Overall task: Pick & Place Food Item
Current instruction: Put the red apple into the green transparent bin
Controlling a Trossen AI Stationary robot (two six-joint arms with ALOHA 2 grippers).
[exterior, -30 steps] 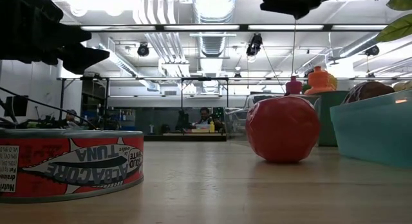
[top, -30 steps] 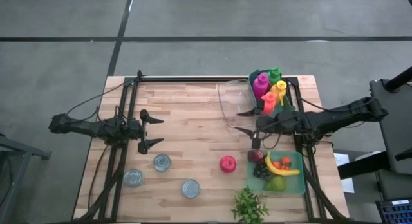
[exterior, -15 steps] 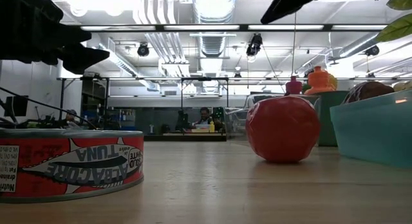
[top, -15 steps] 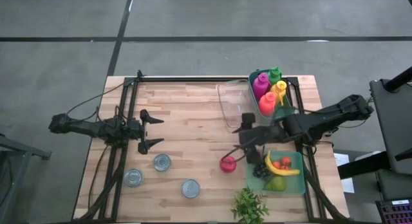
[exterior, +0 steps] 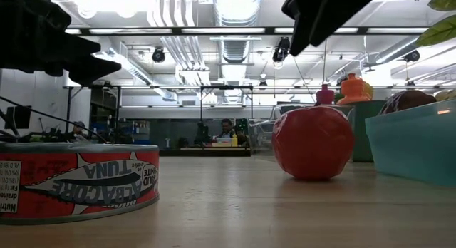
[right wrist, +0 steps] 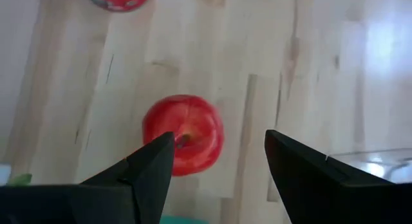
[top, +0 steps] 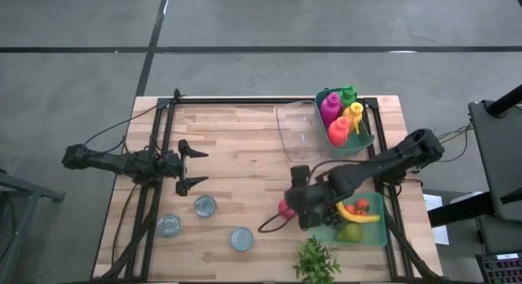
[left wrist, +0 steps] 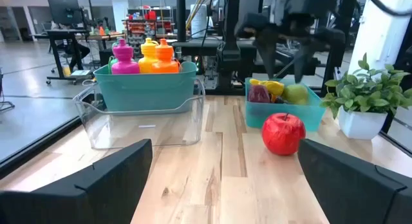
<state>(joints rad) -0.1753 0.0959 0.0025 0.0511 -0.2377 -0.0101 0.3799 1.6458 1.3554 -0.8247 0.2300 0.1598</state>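
Apple, red and untouched, sits on the wooden surface just beside the teal fruit tray. Right gripper hovers above it, jaws spread but off-centre, mid-approach; next it must centre, descend and close. Left gripper waits well apart, jaws spread, near three cans.
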